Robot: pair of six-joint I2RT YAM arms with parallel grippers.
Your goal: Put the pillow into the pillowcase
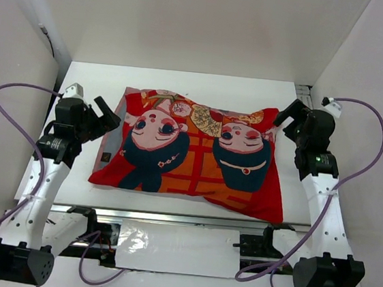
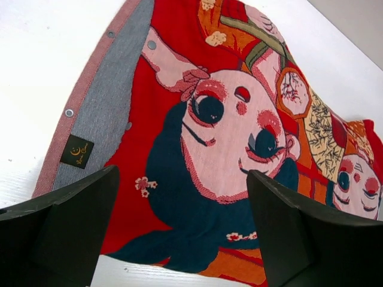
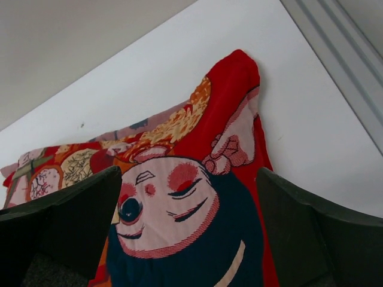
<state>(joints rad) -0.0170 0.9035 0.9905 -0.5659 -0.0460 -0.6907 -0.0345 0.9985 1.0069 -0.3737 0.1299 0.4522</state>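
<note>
1. Hovering at nine o'clock of the pillowcase (image 1: 190, 154), the left gripper (image 1: 108, 115) stood released, its jaws spread wide and empty, just beside the case's edge.
2. That nine-o'clock edge showed a grey inner flap (image 2: 102, 119) with metal snaps (image 2: 69, 112) and a small dark label (image 2: 76, 151).
3. The pillowcase lay at the middle of the white table (image 1: 252, 88), printed faces up and looking plump. The pillow itself was hidden from view.
4. At two o'clock of the case, the right gripper (image 1: 287, 119) hung released too, jaws wide apart and holding nothing, near the red corner (image 3: 236, 78).
</note>
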